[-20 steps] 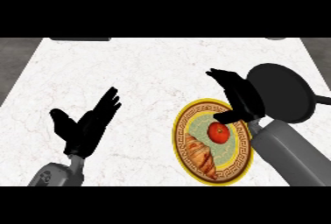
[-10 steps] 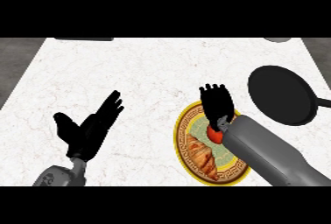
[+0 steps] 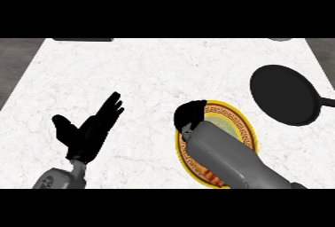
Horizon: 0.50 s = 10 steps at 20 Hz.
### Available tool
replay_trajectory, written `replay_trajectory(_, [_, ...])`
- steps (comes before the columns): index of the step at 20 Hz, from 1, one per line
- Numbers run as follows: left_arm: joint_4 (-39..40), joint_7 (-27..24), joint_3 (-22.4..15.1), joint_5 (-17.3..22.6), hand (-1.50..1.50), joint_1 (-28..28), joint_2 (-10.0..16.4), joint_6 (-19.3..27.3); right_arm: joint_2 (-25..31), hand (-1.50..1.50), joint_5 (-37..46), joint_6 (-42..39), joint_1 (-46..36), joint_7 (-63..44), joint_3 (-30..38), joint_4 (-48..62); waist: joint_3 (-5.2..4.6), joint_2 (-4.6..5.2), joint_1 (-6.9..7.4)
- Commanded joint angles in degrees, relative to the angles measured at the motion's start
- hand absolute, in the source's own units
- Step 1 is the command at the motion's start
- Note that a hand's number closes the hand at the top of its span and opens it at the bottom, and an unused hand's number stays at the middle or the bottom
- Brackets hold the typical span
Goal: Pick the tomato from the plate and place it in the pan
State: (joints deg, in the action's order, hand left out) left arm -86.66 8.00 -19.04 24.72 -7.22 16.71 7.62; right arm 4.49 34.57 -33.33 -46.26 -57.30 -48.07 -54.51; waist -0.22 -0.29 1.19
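The yellow-rimmed patterned plate point(image 3: 246, 129) lies right of centre and is mostly covered by my right forearm. My right hand point(image 3: 190, 113) hangs over the plate's upper left rim, seen as a dark mass from above. No tomato shows anywhere; the arm and hand hide the spot on the plate where it lay. The black pan point(image 3: 284, 94) sits at the upper right, apart from the plate, with nothing in it. My left hand point(image 3: 89, 131) rests open at the lower left, fingers up.
A strip of orange-brown pastry point(image 3: 208, 174) shows at the plate's lower edge beside my forearm. The pan's handle point(image 3: 325, 102) points right, toward the counter's edge. White marble counter point(image 3: 150, 71) stretches across the back and middle.
My right hand has swung from the pan's side leftward across the plate and dropped onto its left rim. The tomato, visible before, is now covered. The left hand barely moved.
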Motion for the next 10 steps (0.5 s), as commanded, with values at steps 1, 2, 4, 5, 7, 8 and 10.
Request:
replay_trajectory(1, [1.2,-1.4,0.5,0.2,0.00,1.0,-0.7,-1.1,-4.3,-1.50,-1.9,-3.6,3.1,-14.8,-1.8,0.4,0.14,0.16,-0.44])
replay_trajectory(2, [-1.3,1.6,-0.8,-1.5,0.00,0.9,-0.4,1.4,-4.3,-1.50,-2.5,-3.9,1.6,-15.3,-1.1,1.5,0.19,0.12,-0.02])
replay_trajectory(4, [-1.4,0.4,0.6,-0.8,0.00,1.0,0.1,0.0,-4.3,-1.50,-0.8,-1.2,2.8,-14.8,-2.0,2.7,0.20,0.19,-0.22])
replay_trajectory(5, [2.1,0.1,2.1,0.4,0.00,-0.6,-0.5,-0.9,-4.4,-1.50,0.7,-2.6,2.9,-14.3,-2.5,2.3,0.17,0.23,-1.01])
replay_trajectory(7, [-0.1,0.6,2.7,0.4,0.00,-0.5,-0.1,-0.7,-4.4,-1.50,2.1,-2.3,3.8,-14.0,-1.7,2.6,0.19,0.12,-1.27])
replay_trajectory(8, [0.4,0.5,-0.5,-2.5,0.00,-0.6,-3.3,2.5,-4.4,-1.50,0.0,-4.9,0.6,-15.1,-0.7,3.6,0.19,0.20,-0.78])
replay_trajectory(10, [-3.4,2.2,2.4,0.4,0.00,1.7,1.4,-0.9,-3.5,-1.50,4.0,-4.3,2.4,-13.5,-2.1,4.2,0.20,-0.04,-0.96])
